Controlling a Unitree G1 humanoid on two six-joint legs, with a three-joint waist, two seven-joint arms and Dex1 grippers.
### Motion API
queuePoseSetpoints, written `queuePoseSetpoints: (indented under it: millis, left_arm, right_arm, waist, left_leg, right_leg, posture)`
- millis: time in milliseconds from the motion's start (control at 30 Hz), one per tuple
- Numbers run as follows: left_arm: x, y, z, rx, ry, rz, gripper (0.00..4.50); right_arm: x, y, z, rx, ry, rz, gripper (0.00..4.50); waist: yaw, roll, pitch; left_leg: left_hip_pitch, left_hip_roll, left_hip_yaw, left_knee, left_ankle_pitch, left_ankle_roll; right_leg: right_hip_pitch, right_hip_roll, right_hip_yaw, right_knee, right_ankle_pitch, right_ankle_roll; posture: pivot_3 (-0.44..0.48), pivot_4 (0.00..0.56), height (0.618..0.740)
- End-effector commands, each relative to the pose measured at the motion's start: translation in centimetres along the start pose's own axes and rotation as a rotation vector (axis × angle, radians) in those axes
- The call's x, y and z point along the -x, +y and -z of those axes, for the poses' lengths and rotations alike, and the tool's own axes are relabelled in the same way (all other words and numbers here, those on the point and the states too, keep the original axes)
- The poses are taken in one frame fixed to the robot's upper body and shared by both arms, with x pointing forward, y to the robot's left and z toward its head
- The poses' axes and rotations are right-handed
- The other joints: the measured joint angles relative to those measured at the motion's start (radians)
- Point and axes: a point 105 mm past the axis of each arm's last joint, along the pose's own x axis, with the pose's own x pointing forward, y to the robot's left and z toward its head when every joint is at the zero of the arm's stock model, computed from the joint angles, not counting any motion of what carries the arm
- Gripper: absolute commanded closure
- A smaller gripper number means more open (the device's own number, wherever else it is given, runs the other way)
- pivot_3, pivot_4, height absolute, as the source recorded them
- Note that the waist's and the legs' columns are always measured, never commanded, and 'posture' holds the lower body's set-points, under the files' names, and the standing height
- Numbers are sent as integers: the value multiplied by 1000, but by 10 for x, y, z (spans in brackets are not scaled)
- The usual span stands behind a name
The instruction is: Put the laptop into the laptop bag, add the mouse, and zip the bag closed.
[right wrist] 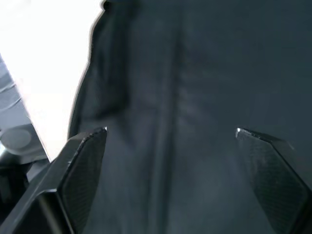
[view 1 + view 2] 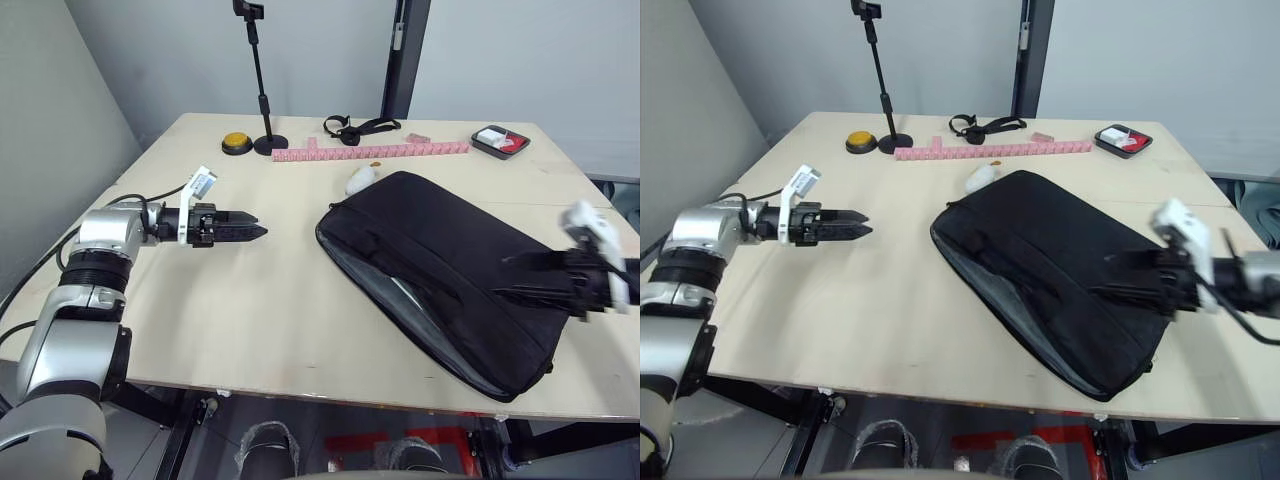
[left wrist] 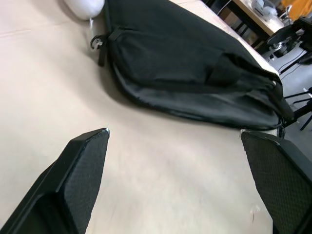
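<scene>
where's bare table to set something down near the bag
Bare wood lies between the left claw and the laptop bag, and along the table's near edge. It is crowded behind the bag: the mouse touches its far corner, with a pink strip and yellow button beyond.

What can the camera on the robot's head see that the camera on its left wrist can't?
The left eye view takes in the whole table: a yellow button, a black stand, a pink strip, a small tray, and both the left gripper and right gripper. The left wrist view adds furniture beyond the table. Both show the laptop bag and the white mouse at its far corner.
</scene>
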Motion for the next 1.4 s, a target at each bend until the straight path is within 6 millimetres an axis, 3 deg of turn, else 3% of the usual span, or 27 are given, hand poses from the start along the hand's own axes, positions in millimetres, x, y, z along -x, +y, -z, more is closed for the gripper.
queuePoseSetpoints:
  millis: [33,200,400,500,767,900,1067,1267,1400]
  left_arm:
    - [19,-7,-16,-93,-14,12,0]
    - [51,-13,-34,-159,-55,-45,0]
    - [55,-15,-39,-201,-42,-50,0]
    - [33,0,-35,-126,-41,-57,0]
    - [-48,27,-32,310,-223,-67,0]
    - [-94,26,-31,413,-255,-65,0]
    - [-145,23,-21,520,-279,-96,0]
    - [-174,25,-5,576,-278,-183,0]
    - [-189,13,1,578,-236,-124,0]
  right_arm:
    - [30,-7,-5,25,-50,104,54]
    - [69,-21,21,-18,-46,290,54]
    - [82,-20,28,-30,-52,346,54]
    - [80,-20,32,-52,-52,356,54]
    - [58,-23,48,-112,-60,330,54]
    - [51,-5,31,-60,-106,266,54]
    - [59,2,31,-57,-105,292,54]
    - [65,13,34,-67,-96,312,54]
    - [72,21,43,-103,-78,329,54]
  waist:
    - [2,0,0]
    - [10,0,0]
    - [13,1,0]
    - [17,1,0]
    - [17,0,-1]
    - [15,0,-1]
    - [19,-1,0]
    - [17,-2,0]
    - [16,-2,0]
  left_leg:
    - [0,0,0,0,0,0]
    - [1,0,0,2,0,0]
    - [5,-1,1,1,0,0]
    - [5,-1,1,1,0,0]
    - [1,-3,3,4,0,4]
    - [0,-3,3,3,0,5]
    - [0,-4,1,4,0,6]
    - [-2,-7,1,4,0,8]
    - [-2,-8,1,3,0,8]
  right_leg:
    - [0,0,0,0,0,0]
    - [1,-3,0,0,0,0]
    - [3,-6,1,1,-1,1]
    - [4,-7,1,1,-1,1]
    - [5,-9,-1,-1,-1,0]
    - [4,-9,-2,-1,-1,1]
    - [6,-9,-3,-2,-1,1]
    - [6,-12,-4,-4,-1,1]
    - [6,-13,-4,-4,-1,3]
  posture:
    - [0,150,739]
    - [0,150,739]
    - [0,150,739]
    - [0,150,739]
    - [0,150,739]
    - [0,150,739]
    - [0,150,739]
    - [0,150,739]
    - [0,150,739]
